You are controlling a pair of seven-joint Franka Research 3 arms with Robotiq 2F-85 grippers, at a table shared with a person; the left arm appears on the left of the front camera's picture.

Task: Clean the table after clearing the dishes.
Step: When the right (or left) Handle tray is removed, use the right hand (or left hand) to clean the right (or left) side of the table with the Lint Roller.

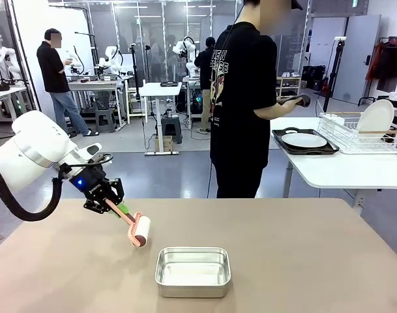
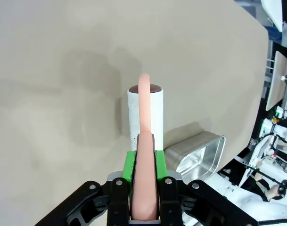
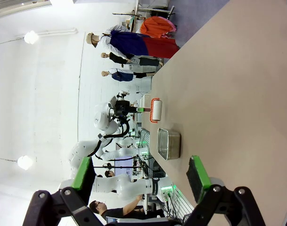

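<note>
One flat pass: left gripper clenched on the lint roller, right gripper released, so press it squarely onto the surface, skirting the steel pan.

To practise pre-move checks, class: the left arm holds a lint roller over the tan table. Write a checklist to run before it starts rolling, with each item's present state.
1. Grip: left gripper shut on the pink handle of the lint roller: ok.
2. Roll touching the table: cannot tell.
3. Dishes cleared: white plate lies on a dark tray on the side table: ok.
4. Rolling path: steel pan stands on the table near the roller: not ok.
5. Right gripper open, far from the roller: ok.
</note>
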